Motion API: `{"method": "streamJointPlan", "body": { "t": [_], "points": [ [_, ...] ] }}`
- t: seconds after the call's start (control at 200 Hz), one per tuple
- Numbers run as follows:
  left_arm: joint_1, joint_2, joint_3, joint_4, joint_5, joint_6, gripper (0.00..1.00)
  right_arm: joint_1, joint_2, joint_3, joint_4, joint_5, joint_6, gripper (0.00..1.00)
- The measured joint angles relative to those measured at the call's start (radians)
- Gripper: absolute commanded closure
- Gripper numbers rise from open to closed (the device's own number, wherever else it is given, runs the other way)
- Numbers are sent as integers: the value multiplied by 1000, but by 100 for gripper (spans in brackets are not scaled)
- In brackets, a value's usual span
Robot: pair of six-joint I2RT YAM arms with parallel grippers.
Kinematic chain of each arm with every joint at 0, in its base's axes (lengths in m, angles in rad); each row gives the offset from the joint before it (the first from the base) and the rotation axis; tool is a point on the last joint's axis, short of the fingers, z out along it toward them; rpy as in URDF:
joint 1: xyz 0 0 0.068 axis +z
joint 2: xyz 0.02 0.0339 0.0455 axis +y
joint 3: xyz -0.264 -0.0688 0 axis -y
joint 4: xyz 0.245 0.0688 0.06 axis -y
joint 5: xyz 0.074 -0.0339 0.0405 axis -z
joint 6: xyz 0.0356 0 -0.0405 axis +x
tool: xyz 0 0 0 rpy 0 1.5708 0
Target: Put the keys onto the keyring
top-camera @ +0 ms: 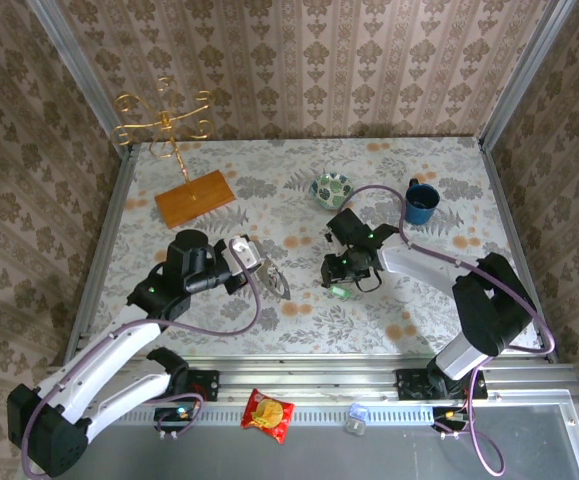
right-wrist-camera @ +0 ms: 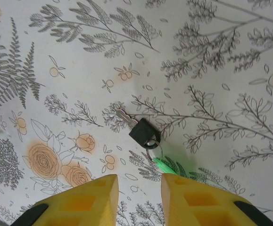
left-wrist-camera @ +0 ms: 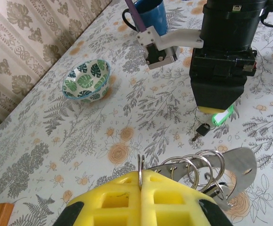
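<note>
Standing over it, the table (top-camera: 259,170) wears a matte floral cloth of grey ferns and orange roses. The left gripper (top-camera: 257,264) sits near the middle, and the keyring (top-camera: 276,284), a glinting scrap of metal, sticks out of it toward 4 o'clock. The right gripper (top-camera: 347,288) points down at the cloth at 3 o'clock from there; a green glint shows under its tips, though from up here I can't tell whether that is a key. A glazed leaf-patterned bowl (top-camera: 331,188) lies at 12 o'clock of it, a glossy blue mug (top-camera: 421,203) at 2 o'clock, and a curly gold wire stand (top-camera: 164,120) with a wooden board (top-camera: 194,198) at its foot stands far off at 10 o'clock. From the left wrist, the blocky yellow fingers (left-wrist-camera: 127,181) are pressed together on one thin wire loop of the keyring (left-wrist-camera: 197,165), whose silver coils and flat dull tab trail off to 3 o'clock. From the right wrist, the yellow fingers (right-wrist-camera: 96,197) stand apart, holding and touching nothing. At 12 o'clock from their gap the black-headed key (right-wrist-camera: 141,132) lies flat on the cloth, its square plastic head joined by a small ring to the green key (right-wrist-camera: 164,165) tag.
</note>
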Motion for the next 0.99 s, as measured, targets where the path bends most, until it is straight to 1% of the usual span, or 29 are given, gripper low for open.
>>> {"method": "streamJointPlan", "body": {
  "t": [0.08,0.195,0.33,0.43,0.535,0.675,0.815,0.91,0.995],
  "points": [
    [-3,1,0,4,-5,0,100,7,5,-18,-1,4,32,69],
    [-10,6,0,8,-11,0,100,11,20,-23,-1,38,40,64],
    [-17,6,0,8,-16,0,100,11,45,-16,-9,98,-14,54],
    [-18,6,0,8,-19,0,100,11,76,2,-22,118,-66,53],
    [-19,6,0,8,-23,0,100,13,107,16,-34,116,-100,55],
    [-19,6,0,8,-31,0,100,30,111,20,-62,88,-128,56],
    [-19,6,0,8,-38,4,100,69,111,50,-113,40,-153,58],
    [-19,6,0,8,-45,8,100,96,111,62,-127,-23,-169,58],
    [-19,6,0,8,-49,11,100,109,105,63,-127,-113,-173,58]
  ]
}}
